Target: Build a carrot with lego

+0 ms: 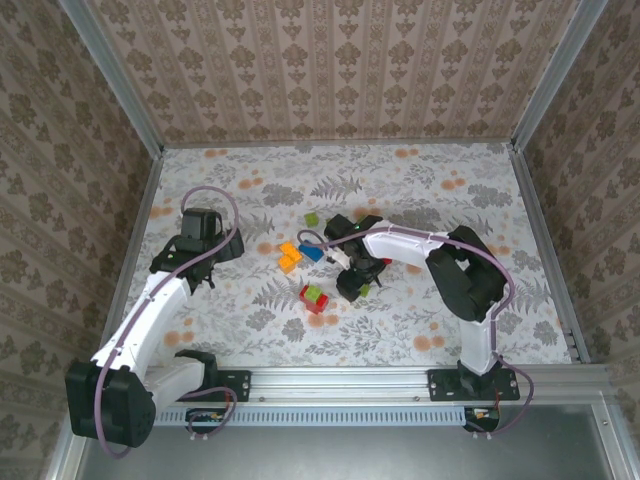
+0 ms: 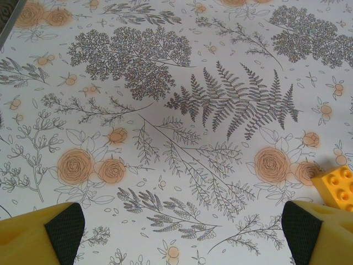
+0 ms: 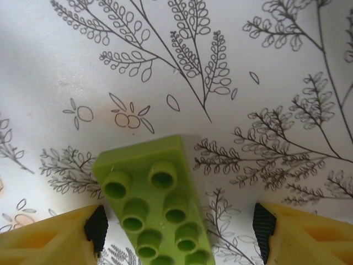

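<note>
On the floral table [image 1: 520,300], the right gripper [image 3: 179,229] straddles a green brick [image 3: 151,204], jaws apart; the left gripper [image 2: 179,229] hangs wide open beside an orange brick [image 2: 337,189].

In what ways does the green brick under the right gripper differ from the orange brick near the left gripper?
Colour: the green brick is lime, while the orange brick is orange-yellow.
Place: the green brick lies between the open fingers of the right gripper. The orange brick lies ahead of one fingertip of the open left gripper, not between its fingers.
Both show their studs facing up.
</note>
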`<move>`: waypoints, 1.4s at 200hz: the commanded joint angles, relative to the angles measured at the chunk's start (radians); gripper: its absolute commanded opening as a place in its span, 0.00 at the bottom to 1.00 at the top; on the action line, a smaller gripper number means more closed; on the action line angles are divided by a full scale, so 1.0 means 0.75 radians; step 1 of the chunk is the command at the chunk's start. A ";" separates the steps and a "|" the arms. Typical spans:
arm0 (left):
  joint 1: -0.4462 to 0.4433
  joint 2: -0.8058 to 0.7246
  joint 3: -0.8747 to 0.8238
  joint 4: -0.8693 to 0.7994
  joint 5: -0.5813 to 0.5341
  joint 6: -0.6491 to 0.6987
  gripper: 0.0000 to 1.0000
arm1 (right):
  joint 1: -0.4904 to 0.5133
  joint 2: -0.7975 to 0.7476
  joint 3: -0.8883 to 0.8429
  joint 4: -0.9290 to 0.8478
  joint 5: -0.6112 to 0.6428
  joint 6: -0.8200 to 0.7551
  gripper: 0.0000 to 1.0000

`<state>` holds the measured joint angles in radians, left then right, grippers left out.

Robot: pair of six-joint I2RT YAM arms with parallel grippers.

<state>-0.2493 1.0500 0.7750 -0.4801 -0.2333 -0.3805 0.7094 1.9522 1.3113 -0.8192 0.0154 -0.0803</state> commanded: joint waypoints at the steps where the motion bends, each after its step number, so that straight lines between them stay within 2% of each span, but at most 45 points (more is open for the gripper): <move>1: -0.009 -0.019 0.024 -0.013 -0.014 0.027 0.95 | -0.007 0.026 0.041 -0.016 -0.029 -0.024 0.71; 20: -0.009 -0.014 0.026 -0.014 -0.014 0.027 0.95 | -0.005 0.030 0.041 -0.018 -0.037 -0.022 0.65; 57: -0.009 -0.008 0.028 -0.013 -0.016 0.028 0.95 | 0.000 0.037 0.041 -0.023 -0.045 -0.014 0.47; 86: -0.009 -0.009 0.026 -0.014 -0.014 0.028 0.95 | 0.005 0.028 0.047 -0.033 -0.062 0.007 0.40; 145: -0.011 -0.003 0.028 -0.012 -0.014 0.027 0.95 | 0.030 -0.136 0.097 -0.137 -0.066 0.130 0.37; 181: -0.012 -0.002 0.030 -0.014 -0.016 0.028 0.95 | 0.114 -0.231 0.179 -0.257 -0.056 0.153 0.37; 225: -0.012 -0.003 0.029 -0.015 -0.014 0.029 0.95 | 0.236 -0.217 0.330 -0.368 -0.036 0.169 0.37; 280: -0.013 -0.002 0.031 -0.017 -0.013 0.030 0.95 | 0.308 -0.153 0.476 -0.443 -0.068 0.166 0.37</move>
<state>-0.2497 1.0500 0.7750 -0.4801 -0.2333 -0.3801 0.9234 1.8069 1.6169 -1.0782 -0.0200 0.0307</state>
